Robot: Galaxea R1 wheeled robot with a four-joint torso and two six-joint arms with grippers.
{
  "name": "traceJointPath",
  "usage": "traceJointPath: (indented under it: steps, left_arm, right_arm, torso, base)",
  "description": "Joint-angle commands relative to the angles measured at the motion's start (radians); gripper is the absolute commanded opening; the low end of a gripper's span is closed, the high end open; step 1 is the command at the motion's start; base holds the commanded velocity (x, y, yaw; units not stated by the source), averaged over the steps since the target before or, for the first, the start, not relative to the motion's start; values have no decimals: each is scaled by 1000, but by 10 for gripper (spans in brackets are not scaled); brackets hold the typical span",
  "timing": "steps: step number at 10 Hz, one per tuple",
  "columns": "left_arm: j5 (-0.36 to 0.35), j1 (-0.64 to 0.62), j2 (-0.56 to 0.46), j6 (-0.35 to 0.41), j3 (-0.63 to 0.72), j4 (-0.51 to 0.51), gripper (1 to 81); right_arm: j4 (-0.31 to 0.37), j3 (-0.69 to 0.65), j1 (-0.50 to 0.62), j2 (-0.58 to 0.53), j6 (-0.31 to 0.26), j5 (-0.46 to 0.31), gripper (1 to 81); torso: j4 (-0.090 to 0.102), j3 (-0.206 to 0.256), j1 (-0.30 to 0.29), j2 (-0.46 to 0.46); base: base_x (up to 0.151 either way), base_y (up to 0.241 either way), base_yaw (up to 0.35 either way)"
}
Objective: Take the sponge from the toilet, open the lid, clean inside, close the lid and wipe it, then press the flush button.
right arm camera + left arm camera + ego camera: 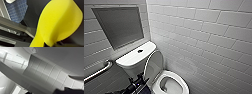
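In the tiled corner ahead of you, the toilet [182,86] stands with the lid [155,63] raised, and the oval bowl lies open below it. The flush button [140,51] sits as a small dark spot on the flat tank cover [130,58], just behind the lid. Your left gripper [140,80] comes in from the lower left, close to the lid's lower edge (you cannot tell whether it touches, nor whether it is wide or closed). In your right wrist view, the sponge [58,21] shows large and bright yellow, pinched at one end by the right gripper [50,44], its jaws closed on the foam. A grab bar [99,71] runs along the left wall, below a dark framed panel [119,25].
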Motion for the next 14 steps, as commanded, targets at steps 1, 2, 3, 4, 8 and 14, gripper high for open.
traceJointPath:
  steps: [1, 2, 3, 4, 8, 14]
  left_arm:
    - [-231, -185, -43, 56, 62, 190, 811]
    - [-249, -183, -46, 29, 79, 196, 811]
    - [-243, -171, -55, 23, 104, 233, 811]
    - [-246, -152, -68, 19, 104, 234, 811]
    - [-254, -114, -220, 29, 184, 234, 811]
    - [-303, 31, -262, 13, 198, 328, 811]
  right_arm:
    - [-31, 50, -10, -3, -2, -67, 10]
    - [-31, 50, -12, -3, -2, -67, 10]
    - [-31, 48, -12, -3, -2, -67, 10]
    - [-31, 48, -9, -1, -2, -67, 10]
    - [-31, 54, -1, 6, -3, -79, 10]
    - [-31, 53, -4, 7, -3, -80, 10]
  torso:
    - [0, 0, 0, 0]
    - [0, 0, 0, 0]
    - [0, 0, 0, 0]
    - [0, 0, 0, 0]
    - [0, 0, 0, 0]
    - [0, 0, 0, 0]
  base:
    - [0, 0, 0]
    - [0, 0, 0]
    - [0, 0, 0]
    - [0, 0, 0]
    - [0, 0, 0]
    - [0, 0, 0]
